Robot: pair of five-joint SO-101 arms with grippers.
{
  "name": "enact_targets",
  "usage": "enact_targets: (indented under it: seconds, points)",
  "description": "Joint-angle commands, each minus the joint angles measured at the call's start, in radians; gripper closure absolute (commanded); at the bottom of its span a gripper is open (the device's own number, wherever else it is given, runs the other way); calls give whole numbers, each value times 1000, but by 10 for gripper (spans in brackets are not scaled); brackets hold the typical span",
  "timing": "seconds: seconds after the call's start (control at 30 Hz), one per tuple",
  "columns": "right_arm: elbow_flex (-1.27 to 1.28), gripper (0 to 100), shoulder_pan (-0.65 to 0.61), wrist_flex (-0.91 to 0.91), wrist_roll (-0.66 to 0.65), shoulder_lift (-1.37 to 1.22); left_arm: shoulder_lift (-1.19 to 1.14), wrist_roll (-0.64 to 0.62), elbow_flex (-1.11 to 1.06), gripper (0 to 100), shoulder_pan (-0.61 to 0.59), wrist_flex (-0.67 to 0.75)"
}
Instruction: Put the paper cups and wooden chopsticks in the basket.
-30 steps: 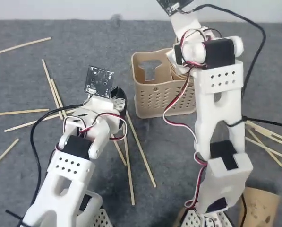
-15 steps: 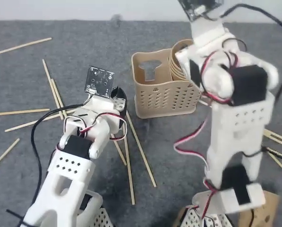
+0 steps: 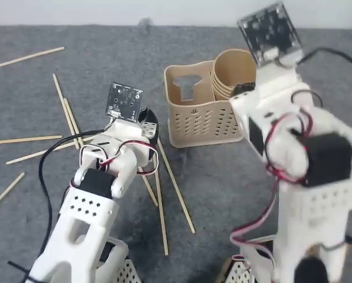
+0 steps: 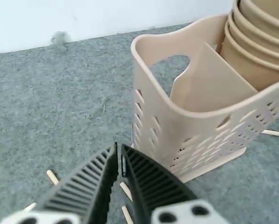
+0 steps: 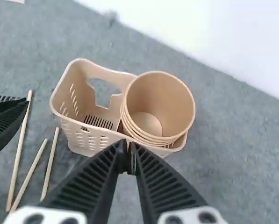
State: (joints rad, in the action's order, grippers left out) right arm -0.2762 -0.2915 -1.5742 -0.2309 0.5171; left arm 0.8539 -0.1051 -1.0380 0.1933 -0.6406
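A beige basket (image 3: 199, 121) stands on the grey carpet, with a stack of paper cups (image 3: 237, 68) in its right compartment. Several wooden chopsticks (image 3: 176, 186) lie scattered on the carpet. My left gripper (image 3: 149, 125) rests low just left of the basket, shut and empty; in its wrist view the left gripper (image 4: 119, 151) points at the basket (image 4: 195, 135) and cups (image 4: 261, 42). My right gripper (image 5: 128, 149) hangs shut and empty above the near side of the basket (image 5: 78, 130), looking down on the cups (image 5: 158, 107).
Chopsticks (image 3: 63, 109) spread over the carpet's left side, and one (image 3: 25, 57) lies far back left. Three chopsticks (image 5: 20, 149) lie beside the basket near the left gripper. The raised right arm (image 3: 305, 177) covers the front right. A white wall borders the back.
The right arm has pulled back from over the basket and risen toward the high camera. The cups stay stacked in the basket. The left arm has not moved.
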Motion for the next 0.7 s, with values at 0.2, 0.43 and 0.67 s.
enact_targets:
  seconds: [0.2,0.43,0.67]
  points:
    - [730,991,105,713,12,351,29,11,-18,987,2,72]
    - [924,991,137,1035,14,274,28,11,-18,987,2,74]
    - [962,991,139,1130,6,165,26,11,-18,987,2,74]
